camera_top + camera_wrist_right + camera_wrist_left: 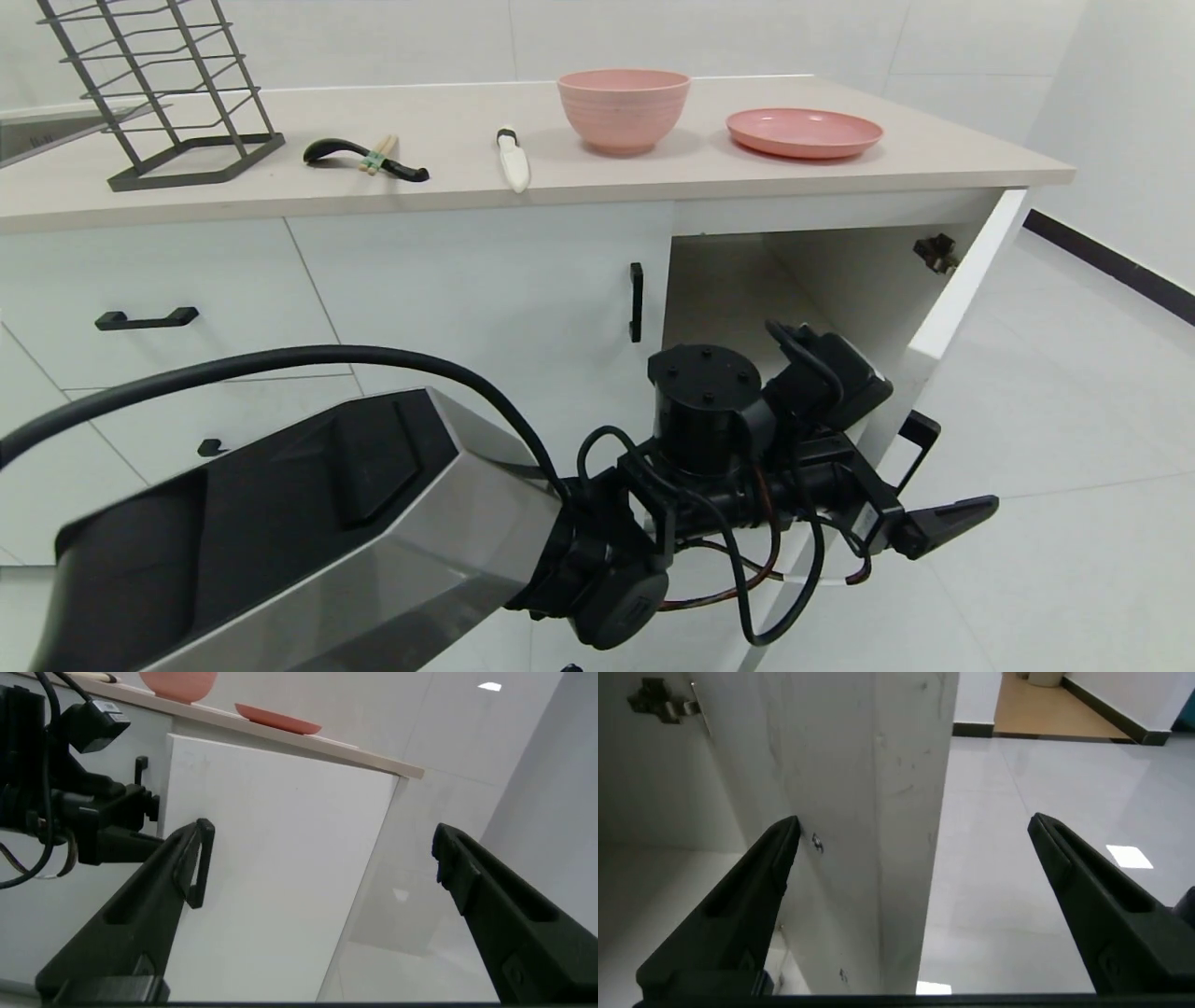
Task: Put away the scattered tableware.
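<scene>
Two grippers are hanging low at the open cabinet door (966,271), well below the tableware on the countertop (280,201). The left gripper (915,915) is standing wide open and gripping nothing. The door's free edge is lying between its fingers, one finger inside the cabinet (738,289) and the other outside over the floor (1074,420). The door's black handle (920,437) is sitting just beside it on the outer face. The right gripper (318,915) is also spreading wide and empty, facing that outer face.

Bare floor is stretching away on the door's outer side. Up on the countertop, a white knife (513,161) is lying near the front edge around the middle. Beside it, toward the left, wooden chopsticks (380,154) are crossing a black spoon (359,154). A black wire rack (159,93) is standing toward the left end. The pink bowl (624,107) is sitting upright to the right of the knife, well apart from it. The pink plate (804,132) is lying flat near the right end, above the open cabinet.
</scene>
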### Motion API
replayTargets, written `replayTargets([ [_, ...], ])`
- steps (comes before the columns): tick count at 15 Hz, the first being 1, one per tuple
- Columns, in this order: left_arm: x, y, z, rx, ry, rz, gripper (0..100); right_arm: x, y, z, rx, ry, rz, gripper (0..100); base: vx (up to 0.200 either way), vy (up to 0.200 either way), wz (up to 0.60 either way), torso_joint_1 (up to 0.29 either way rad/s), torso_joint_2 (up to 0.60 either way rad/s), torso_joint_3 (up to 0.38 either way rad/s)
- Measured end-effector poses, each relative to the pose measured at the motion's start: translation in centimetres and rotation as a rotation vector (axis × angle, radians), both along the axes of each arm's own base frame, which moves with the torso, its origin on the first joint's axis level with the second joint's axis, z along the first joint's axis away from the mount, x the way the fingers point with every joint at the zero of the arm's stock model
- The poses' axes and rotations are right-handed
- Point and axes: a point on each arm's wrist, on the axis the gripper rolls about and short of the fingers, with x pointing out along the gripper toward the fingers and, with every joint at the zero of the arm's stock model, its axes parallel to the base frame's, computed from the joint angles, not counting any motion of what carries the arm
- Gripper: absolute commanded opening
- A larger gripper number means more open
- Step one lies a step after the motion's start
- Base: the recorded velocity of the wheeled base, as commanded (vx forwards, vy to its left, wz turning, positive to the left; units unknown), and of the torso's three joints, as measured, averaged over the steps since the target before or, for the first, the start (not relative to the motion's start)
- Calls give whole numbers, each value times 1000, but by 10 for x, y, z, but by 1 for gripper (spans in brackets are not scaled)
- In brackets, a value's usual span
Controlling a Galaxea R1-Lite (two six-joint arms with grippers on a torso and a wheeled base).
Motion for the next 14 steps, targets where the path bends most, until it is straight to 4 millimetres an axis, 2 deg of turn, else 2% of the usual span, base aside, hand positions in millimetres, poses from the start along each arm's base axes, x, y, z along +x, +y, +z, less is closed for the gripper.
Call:
replayTargets([
  [14,-22,-31,-7,-48,-19,-100,100,-4,1,9,-27,-104,-7,100,0,0,0,0,0,0],
])
